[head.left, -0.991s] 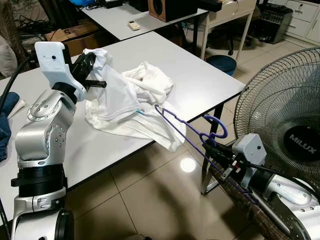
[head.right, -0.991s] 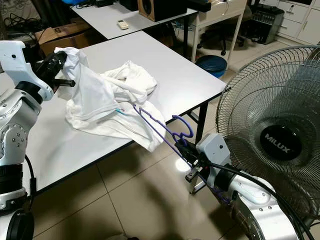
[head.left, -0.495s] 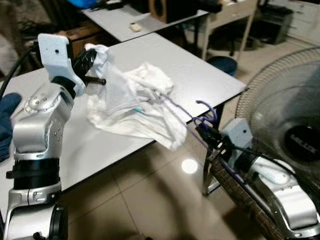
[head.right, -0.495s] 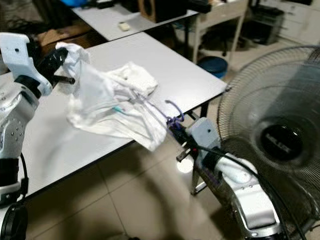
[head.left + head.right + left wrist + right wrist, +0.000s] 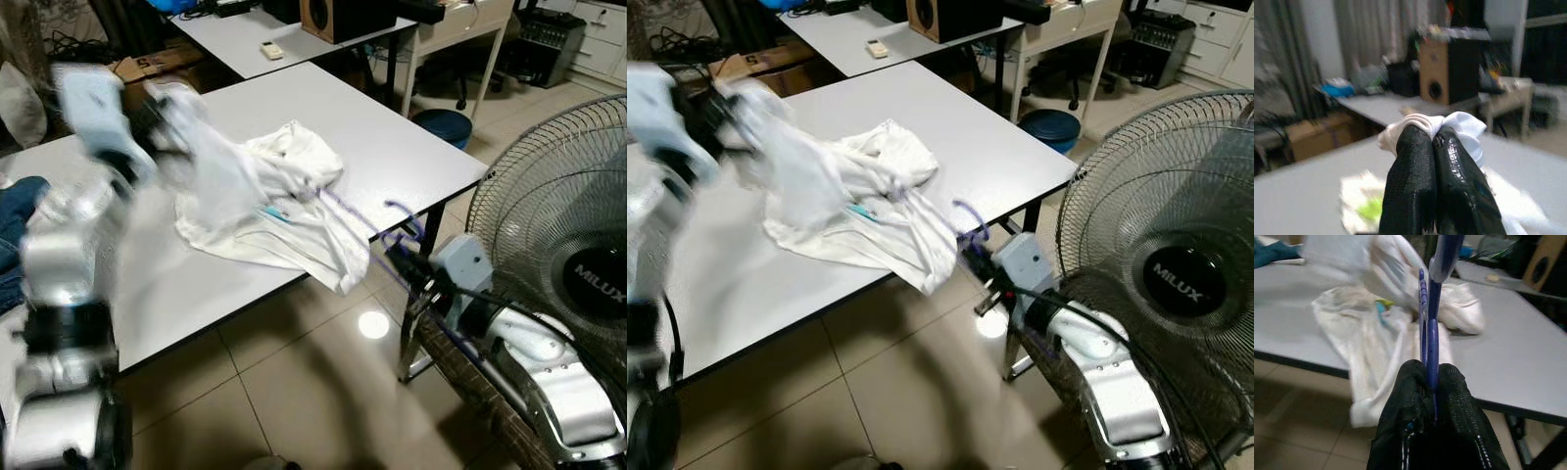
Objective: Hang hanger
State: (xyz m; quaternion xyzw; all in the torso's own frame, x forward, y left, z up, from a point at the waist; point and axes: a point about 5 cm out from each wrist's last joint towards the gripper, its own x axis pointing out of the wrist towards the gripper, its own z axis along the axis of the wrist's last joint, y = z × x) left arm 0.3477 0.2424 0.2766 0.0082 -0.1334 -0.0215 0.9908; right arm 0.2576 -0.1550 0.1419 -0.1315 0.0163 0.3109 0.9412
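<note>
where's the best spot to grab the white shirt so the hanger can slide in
Judging by its pose, grip the white shirt at the bunched upper edge, from the robot's left, where the left gripper pinches it shut. That lifts the cloth off the table, while the purple hanger, clamped in the right gripper, comes in from the right.

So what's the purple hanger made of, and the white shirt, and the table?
The purple hanger looks like smooth, slightly glossy plastic, or maybe coated wire; it is thin and even. The white shirt is soft matte cloth, crumpling into folds. The table has a smooth pale top, probably laminate, on dark legs.
</note>
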